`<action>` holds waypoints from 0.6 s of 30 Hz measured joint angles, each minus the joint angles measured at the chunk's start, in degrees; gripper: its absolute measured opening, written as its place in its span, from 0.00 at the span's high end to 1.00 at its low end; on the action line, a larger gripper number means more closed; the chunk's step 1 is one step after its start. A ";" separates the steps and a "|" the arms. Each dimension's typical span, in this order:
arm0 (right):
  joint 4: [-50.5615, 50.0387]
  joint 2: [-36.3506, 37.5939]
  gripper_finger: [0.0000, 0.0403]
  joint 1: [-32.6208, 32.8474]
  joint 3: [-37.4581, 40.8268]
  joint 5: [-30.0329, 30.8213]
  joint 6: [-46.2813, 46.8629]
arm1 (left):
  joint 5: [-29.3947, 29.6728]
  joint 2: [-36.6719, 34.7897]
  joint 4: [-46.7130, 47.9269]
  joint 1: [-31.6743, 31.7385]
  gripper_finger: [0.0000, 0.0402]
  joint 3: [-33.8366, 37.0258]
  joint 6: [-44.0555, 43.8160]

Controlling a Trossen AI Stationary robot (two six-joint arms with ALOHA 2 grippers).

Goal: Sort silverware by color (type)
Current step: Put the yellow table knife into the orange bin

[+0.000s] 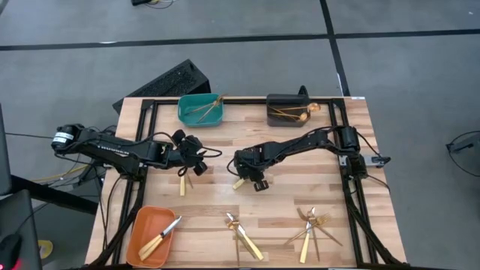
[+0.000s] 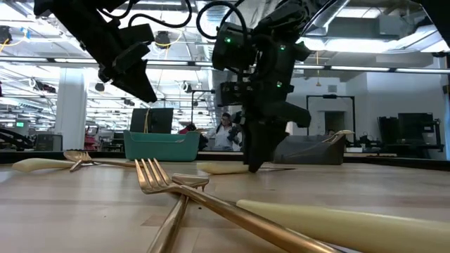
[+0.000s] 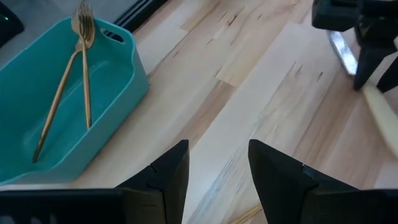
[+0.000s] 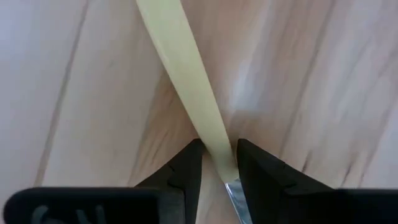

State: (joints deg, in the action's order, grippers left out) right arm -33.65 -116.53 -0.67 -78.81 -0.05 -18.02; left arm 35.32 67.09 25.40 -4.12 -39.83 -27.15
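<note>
Wood table point(image 1: 300, 191); knife point(image 4: 186, 81) between right fingers point(image 4: 186, 171), not yet gripped.

Pale striped wood makes up the worktop point(image 1: 300, 202). A teal bin point(image 1: 199, 109) holds gold forks point(image 3: 84, 68), a dark grey bin point(image 1: 288, 111) gold spoons point(image 1: 289, 113), an orange bin point(image 1: 142, 232) a cream-handled, silver-bladed knife point(image 1: 161, 238). Both black claws, left point(image 3: 217, 180) and right point(image 4: 217, 171), look matte.

Grey carpet floor point(image 1: 75, 67) surrounds the table; bright ceiling lights point(image 2: 365, 43) beyond.
</note>
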 joint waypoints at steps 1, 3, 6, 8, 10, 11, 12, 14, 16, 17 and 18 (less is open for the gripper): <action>0.28 0.07 0.67 -0.19 -0.52 0.02 0.34 | 0.08 0.53 -0.81 0.00 0.62 0.00 -0.33; 0.89 1.03 0.65 -0.65 -1.10 0.04 0.79 | 0.05 2.05 -3.03 -0.08 0.62 0.14 -0.30; 1.96 1.91 0.62 -0.72 -1.86 0.13 -1.83 | -0.53 5.24 -8.21 -0.37 0.62 1.10 2.69; 0.99 1.90 0.61 -0.83 -1.59 -0.06 -2.39 | -0.91 7.70 -10.48 -0.40 0.62 1.36 3.74; 0.98 1.84 0.59 -0.86 -1.50 -1.37 -2.43 | -1.04 9.73 -10.58 -0.43 0.62 1.36 3.88; 1.23 1.84 0.58 -0.76 -1.26 -1.92 -2.41 | -1.04 10.64 -10.71 -0.42 0.62 1.36 3.88; 1.23 1.86 0.57 -0.74 -1.02 -2.55 -2.43 | -1.04 11.55 -10.66 -0.42 0.62 1.36 3.88; 2.53 1.86 0.55 -0.74 -0.31 -2.69 -2.41 | -1.32 12.61 -10.54 -0.42 0.62 1.38 3.87; 3.11 1.84 0.53 -0.69 -0.17 -2.79 -2.43 | -2.09 13.17 -11.35 -0.42 0.62 1.38 3.99; 4.10 1.86 0.52 -0.67 0.02 -2.84 -2.55 | -2.14 13.22 -11.33 -0.42 0.62 1.38 4.00; 5.22 1.90 0.51 -0.71 0.42 -2.89 -2.82 | -2.13 13.19 -11.49 -0.42 0.62 1.38 4.01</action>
State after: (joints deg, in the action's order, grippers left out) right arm -28.43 -114.63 -1.38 -78.39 -2.94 -20.84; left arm 33.19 80.28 13.91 -4.54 -38.46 -23.14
